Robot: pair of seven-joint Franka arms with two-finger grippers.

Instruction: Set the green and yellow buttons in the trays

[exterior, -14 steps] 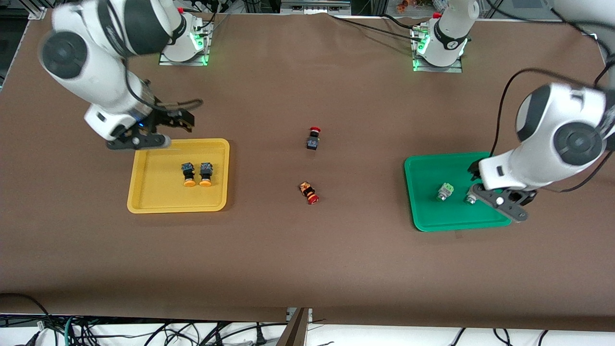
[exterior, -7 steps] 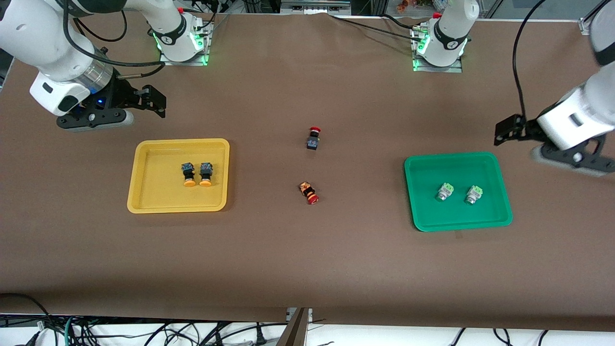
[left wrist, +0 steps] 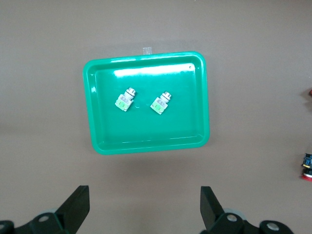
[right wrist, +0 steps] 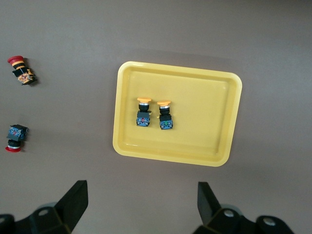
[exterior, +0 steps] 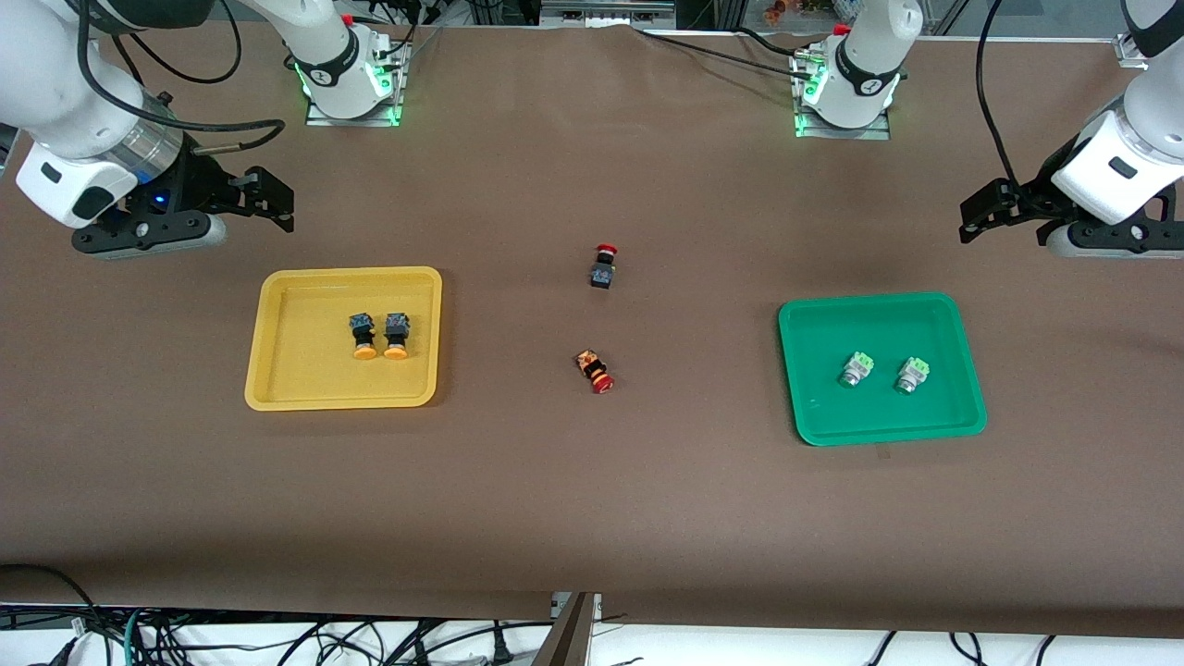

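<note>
Two yellow-capped black buttons (exterior: 363, 335) (exterior: 396, 334) lie side by side in the yellow tray (exterior: 277, 370). Two green-white buttons (exterior: 857, 368) (exterior: 911, 375) lie in the green tray (exterior: 814, 407). My right gripper (exterior: 276, 199) hangs open and empty above bare table, off the yellow tray's edge toward the robot bases. My left gripper (exterior: 982, 211) hangs open and empty above bare table off the green tray. The left wrist view shows the green tray (left wrist: 146, 146) with both buttons (left wrist: 124, 100) (left wrist: 160, 102). The right wrist view shows the yellow tray (right wrist: 195, 146) with both buttons (right wrist: 143, 113) (right wrist: 165, 116).
A red-capped black button (exterior: 603, 265) and a red-capped button with an orange-patterned body (exterior: 595, 369) lie on the brown table between the trays. They also show in the right wrist view (right wrist: 14, 136) (right wrist: 20, 70). Cables hang at the table's near edge.
The left gripper has lifted away from the green tray, where it was already high above the table. The right gripper has drawn back from the yellow tray's edge. All buttons stay put.
</note>
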